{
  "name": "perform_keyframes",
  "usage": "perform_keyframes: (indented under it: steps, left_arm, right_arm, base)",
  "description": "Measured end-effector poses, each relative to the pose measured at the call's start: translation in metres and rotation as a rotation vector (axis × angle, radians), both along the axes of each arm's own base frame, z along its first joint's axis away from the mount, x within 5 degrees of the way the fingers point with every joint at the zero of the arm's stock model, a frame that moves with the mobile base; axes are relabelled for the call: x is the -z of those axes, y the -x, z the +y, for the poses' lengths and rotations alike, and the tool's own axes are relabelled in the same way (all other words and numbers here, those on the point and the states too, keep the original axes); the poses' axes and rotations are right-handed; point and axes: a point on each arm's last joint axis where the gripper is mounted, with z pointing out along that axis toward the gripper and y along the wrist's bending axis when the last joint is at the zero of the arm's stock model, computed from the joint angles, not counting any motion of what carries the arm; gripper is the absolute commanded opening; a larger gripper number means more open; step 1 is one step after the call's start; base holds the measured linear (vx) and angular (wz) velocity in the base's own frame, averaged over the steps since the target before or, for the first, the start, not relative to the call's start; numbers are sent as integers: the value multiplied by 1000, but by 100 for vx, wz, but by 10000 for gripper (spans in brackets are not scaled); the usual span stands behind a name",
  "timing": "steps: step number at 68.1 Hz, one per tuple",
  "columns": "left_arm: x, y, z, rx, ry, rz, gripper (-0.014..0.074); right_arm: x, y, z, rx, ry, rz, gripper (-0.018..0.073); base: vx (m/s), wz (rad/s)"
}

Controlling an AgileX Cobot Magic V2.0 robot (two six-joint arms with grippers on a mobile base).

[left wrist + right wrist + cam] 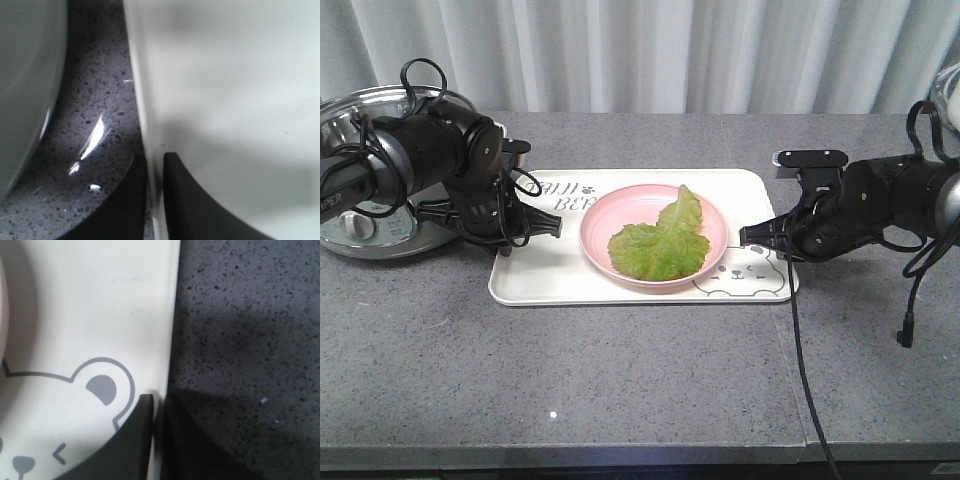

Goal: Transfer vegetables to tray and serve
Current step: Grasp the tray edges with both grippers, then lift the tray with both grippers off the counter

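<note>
Grey speckled surface (620, 380), wide, with free ground in front of the tray. A steel cooker (360, 190) stands at the far left, close beside the left arm. The cream tray (545, 275) lies lengthwise mid-surface and looks flat on it, bear face at the right end. A pink plate (603, 210) sits on the tray, roughly centred. The lettuce (660, 245) lies in the plate, inside its rim, nothing hanging over. The left pincer (155, 200) is narrow, pinched on the tray's left short edge with one jaw on either side of the rim. The right pincer (159, 440) is narrow too, clamped on the right edge just beside the bear's ear. Judgement: loading looks done, so the step in hand is the two-arm lift and serve. Both ends should rise together at one rate to keep the tray level. The plate is loose on a smooth tray and would likely slide on any tilt. An edge pinch resists twisting poorly, so the wrists should stay steady and the travel slow. The spacing between the arms should hold constant, or an edge may slip out of its grip. The left arm needs room from the cooker.
</note>
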Motion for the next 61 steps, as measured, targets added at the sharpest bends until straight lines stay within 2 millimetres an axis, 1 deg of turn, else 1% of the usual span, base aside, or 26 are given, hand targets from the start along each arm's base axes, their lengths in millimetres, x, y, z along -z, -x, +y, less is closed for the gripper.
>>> perform_keyframes:
  steps: [18,42,52,61]
  left_arm:
    - [-4,1,1,2,9,-5,-8]
    - [-7,7,-1,1,44,33,-8]
    - [-11,11,-1,-1,52,52,-8]
    - [-17,16,-1,-4,65,59,-8]
  right_arm:
    - [-4,1,0,0,1,-5,-4]
    - [-14,18,-4,-6,26,77,-4]
    - [-21,23,-5,-6,30,92,-4]
    - [-33,29,-6,-7,32,83,-4]
  base:
    - [0,0]
    - [0,0]
    - [0,0]
    - [0,0]
